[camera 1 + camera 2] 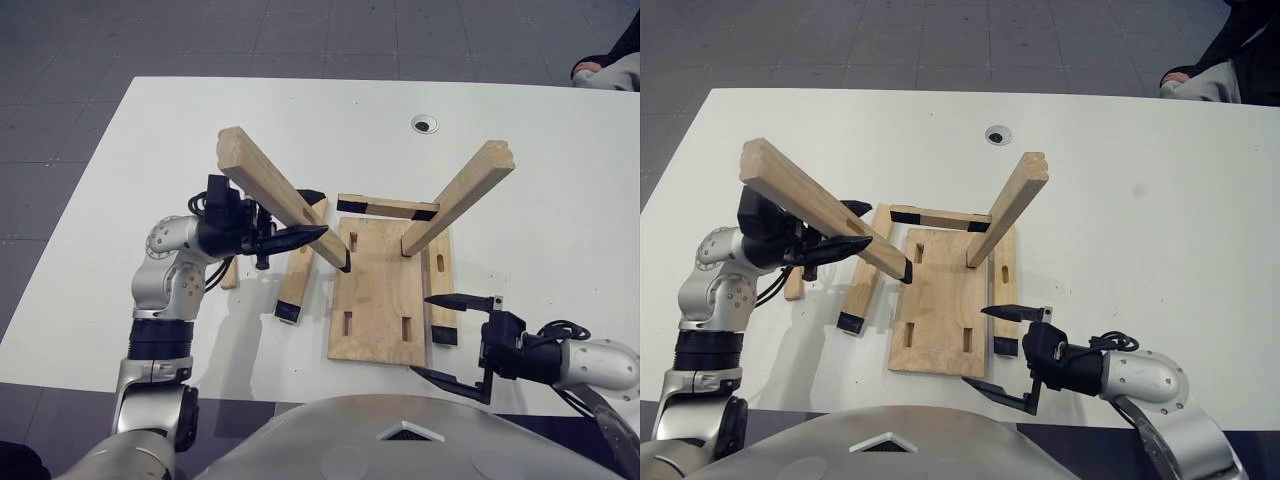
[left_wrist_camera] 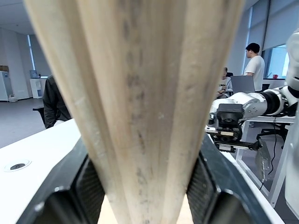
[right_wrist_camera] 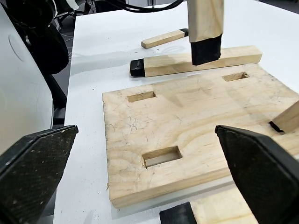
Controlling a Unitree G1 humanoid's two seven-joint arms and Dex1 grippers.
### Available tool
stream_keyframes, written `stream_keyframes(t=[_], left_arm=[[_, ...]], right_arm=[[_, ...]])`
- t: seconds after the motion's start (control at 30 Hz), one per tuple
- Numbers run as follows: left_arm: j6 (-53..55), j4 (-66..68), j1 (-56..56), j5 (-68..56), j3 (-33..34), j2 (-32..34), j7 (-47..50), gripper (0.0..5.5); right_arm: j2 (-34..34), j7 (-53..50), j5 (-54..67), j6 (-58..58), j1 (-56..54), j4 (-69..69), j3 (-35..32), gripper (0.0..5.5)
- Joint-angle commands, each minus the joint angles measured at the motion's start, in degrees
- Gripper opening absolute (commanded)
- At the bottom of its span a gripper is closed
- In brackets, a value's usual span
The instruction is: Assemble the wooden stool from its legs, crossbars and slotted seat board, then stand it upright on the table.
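Left pincer is clamped on the lower half of a wooden leg; the left wrist view has the timber wedged between both black fingers. That leg leans steeply, its black-tipped foot down by the far left slot of the seat board, though I cannot tell whether it has entered the slot. Under that arm a short stick lies on the white table, and just beside the board's left edge lies a spare leg, black end toward the robot. The board lies flat in the middle, slots facing up, with a crossbar along its far edge. A second leg rises tilted from the board's far right slot with nothing holding it. Another black-ended piece rests along the board's right edge, and the right pincer hovers at the near right corner, jaws wide apart and empty. I'd judge these parts stiff, fairly light, dry enough not to slip. A leg wants gripping low, near its foot, for steering into a slot; the flat board is best taken by an edge. I can read no label or writing on any piece.
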Motion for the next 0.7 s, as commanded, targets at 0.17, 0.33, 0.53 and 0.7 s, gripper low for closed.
stream_keyframes(t=[0.17,0.33,0.53,0.7], left_arm=[[-2.28,8.99,-6.04,2.1,-0.56,-1.87,-3.2,2.05],[-4.75,15.52,-9.66,3.64,-0.8,-3.16,-6.56,2.05],[-8.1,25.87,-15.93,7.27,-1.85,-4.83,-9.57,2.05],[-10.18,30.87,-18.16,8.56,-1.4,-6.07,-10.38,2.05]], right_arm=[[-0.26,1.15,-2.62,-2.31,-0.71,1.57,1.35,5.5],[-0.54,1.92,-2.9,-2.21,-1.72,1.8,1.68,5.5],[-0.6,2.24,-3.21,-2.13,-1.94,1.62,2.03,5.5],[-0.52,2.16,-3.71,-1.92,-2.22,1.55,2.45,5.5]])
